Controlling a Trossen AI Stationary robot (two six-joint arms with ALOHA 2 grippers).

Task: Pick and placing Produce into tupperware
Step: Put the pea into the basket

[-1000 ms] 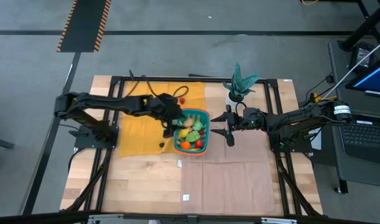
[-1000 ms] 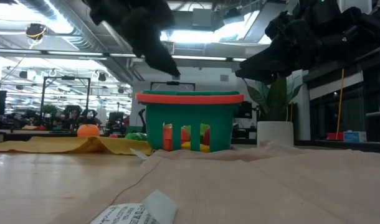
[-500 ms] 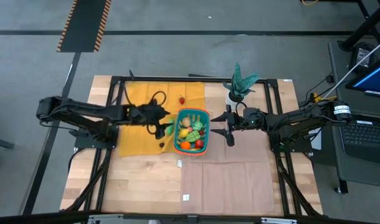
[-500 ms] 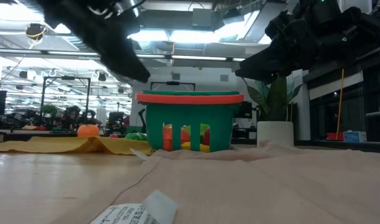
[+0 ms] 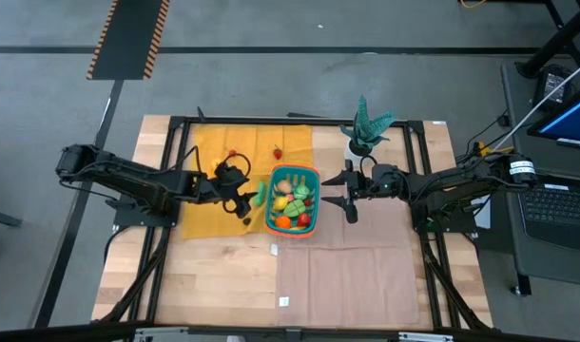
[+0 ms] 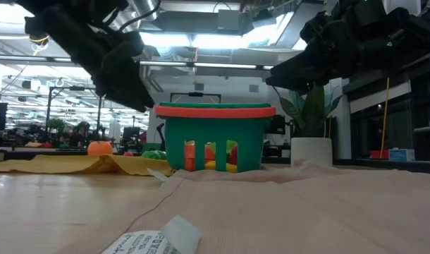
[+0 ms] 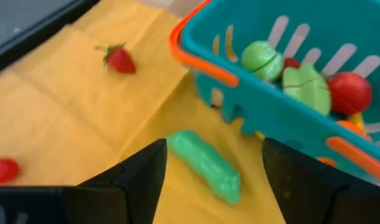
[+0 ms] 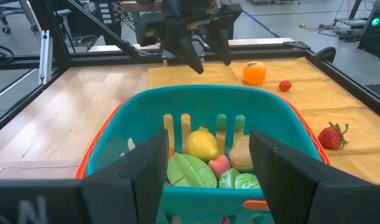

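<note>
High view: teal basket (image 5: pixel 293 200) sat mid-table, half full of produce, straddling yellow cloth (image 5: pixel 209 204) and tan cloth (image 5: pixel 357 261). Left gripper (image 5: pixel 241 193) at 9 o'clock of basket, just beside it, low over yellow cloth; likely lined up on green pod (image 5: pixel 260 194) lying against basket wall. Right gripper (image 5: pixel 349 193) parked at 3 o'clock of basket, apart, probably waiting clear. Strawberry (image 5: pixel 278 152) at 11 o'clock of basket, open cloth around it. Potted plant (image 5: pixel 365 126) at 1 o'clock, near right arm.

Low view: orange fruit (image 6: pixel 99 147) on cloth at 9 o'clock of basket, well apart. Both arms dark overhead, nothing dangling.

Left wrist view: fingers (image 7: pixel 140 177) spread wide, empty, green pod between them but untouched. Tight spot: pod nearly against basket rim, little room on that side. Small red piece (image 7: pixel 3 169) farther off.

Right wrist view: fingers (image 8: pixel 143 165) open, holding nothing, aimed over basket. Produce piled inside; free room on top.
</note>
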